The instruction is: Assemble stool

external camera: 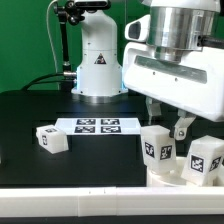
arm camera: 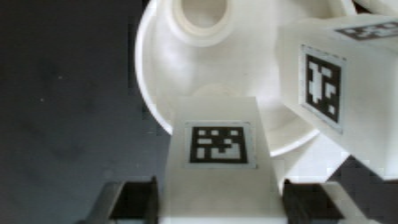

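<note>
The round white seat [arm camera: 175,75] lies flat under my gripper [arm camera: 222,205], with a hole showing near its rim. My fingers [arm camera: 135,200] are shut on a blocky white leg [arm camera: 224,150] with a square marker, which stands upright on the seat. A second marked leg [arm camera: 338,75] stands on the seat close beside it. In the exterior view my gripper [external camera: 167,125] is at the right, over the held leg [external camera: 157,146]. The second leg [external camera: 205,160] and the seat [external camera: 165,180] sit at the front right. A third leg [external camera: 52,139] lies loose on the black table at the exterior view's left.
The marker board [external camera: 97,125] lies flat mid-table. The arm's white base [external camera: 97,60] stands behind it. A long white edge rail [external camera: 70,192] runs along the table's front edge.
</note>
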